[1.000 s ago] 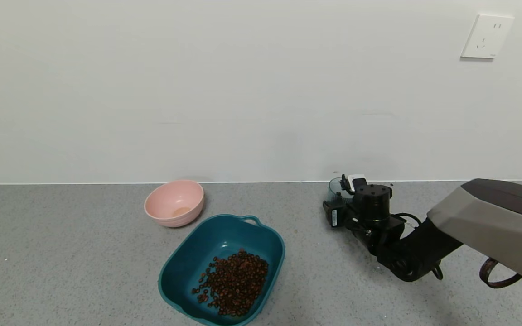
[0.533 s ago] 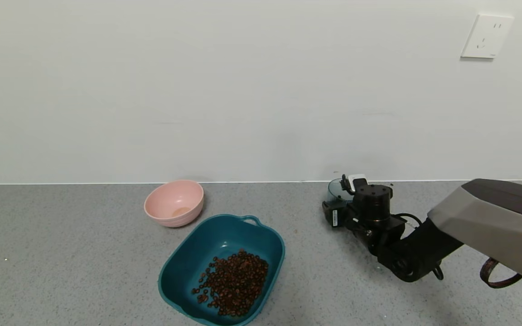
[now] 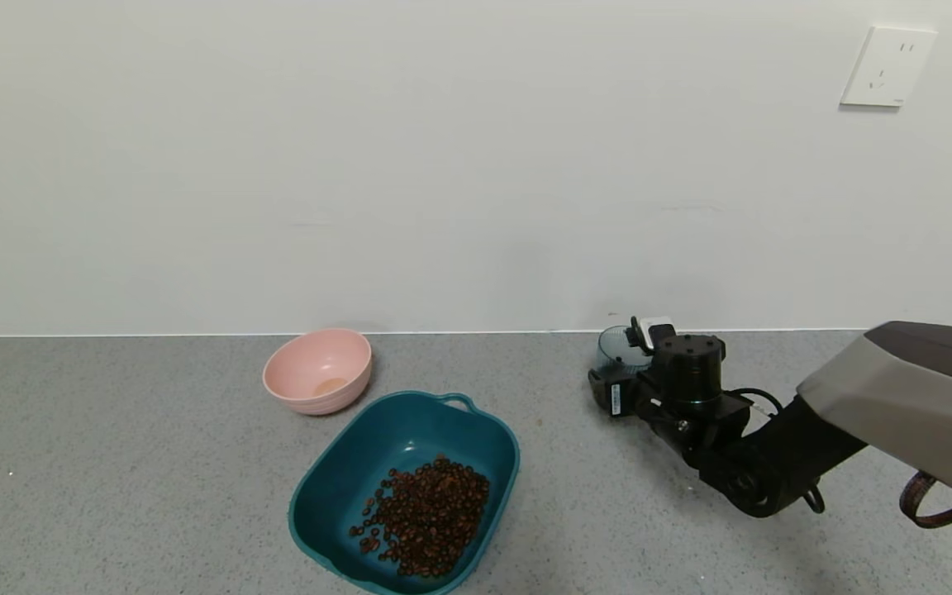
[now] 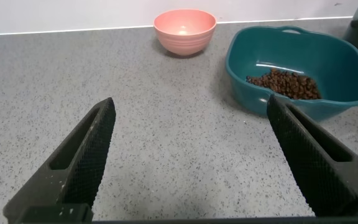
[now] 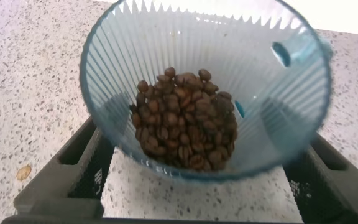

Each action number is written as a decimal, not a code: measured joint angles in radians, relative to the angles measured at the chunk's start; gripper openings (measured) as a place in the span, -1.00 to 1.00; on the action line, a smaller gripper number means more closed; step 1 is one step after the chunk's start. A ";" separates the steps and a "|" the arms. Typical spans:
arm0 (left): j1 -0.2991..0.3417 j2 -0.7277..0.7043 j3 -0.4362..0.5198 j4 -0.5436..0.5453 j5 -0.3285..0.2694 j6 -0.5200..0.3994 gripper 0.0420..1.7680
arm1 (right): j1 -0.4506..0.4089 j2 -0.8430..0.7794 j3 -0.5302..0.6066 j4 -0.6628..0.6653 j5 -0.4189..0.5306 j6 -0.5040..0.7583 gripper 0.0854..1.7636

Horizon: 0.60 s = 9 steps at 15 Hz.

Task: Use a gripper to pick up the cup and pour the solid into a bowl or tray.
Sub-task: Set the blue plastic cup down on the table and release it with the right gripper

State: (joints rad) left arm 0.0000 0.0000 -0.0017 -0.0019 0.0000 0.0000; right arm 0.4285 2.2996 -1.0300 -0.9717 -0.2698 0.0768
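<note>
The ribbed blue-grey cup (image 3: pixel 613 347) stands upright on the counter by the back wall, right of centre. In the right wrist view the cup (image 5: pixel 166 50) holds a heap of brown beans (image 5: pixel 185 118), and its teal handle (image 5: pixel 297 50) is at the rim. My right gripper (image 3: pixel 621 378) is at the cup. It is open (image 5: pixel 204 134), with one finger on each side of the cup's lower part. The dark teal basin (image 3: pixel 335 446) sits front centre with a pile of beans (image 3: pixel 426 516) in it. My left gripper (image 4: pixel 190 106) is open and empty over bare counter.
A round pink bowl (image 3: pixel 317 369) stands just behind the basin, to its left. It also shows in the left wrist view (image 4: pixel 184 28), beside the basin (image 4: pixel 247 62). The white wall runs close behind the cup. A wall socket (image 3: pixel 887 66) is at the upper right.
My right arm has shifted slightly to the right and toward me. The cup has stayed in about the same spot on the counter.
</note>
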 joint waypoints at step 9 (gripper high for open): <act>0.000 0.000 0.000 0.000 0.000 0.000 0.98 | 0.006 -0.160 0.181 0.015 0.057 -0.011 0.91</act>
State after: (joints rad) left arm 0.0000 0.0000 -0.0017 -0.0019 0.0000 0.0000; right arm 0.4349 2.1398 -0.8489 -0.9568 -0.2130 0.0662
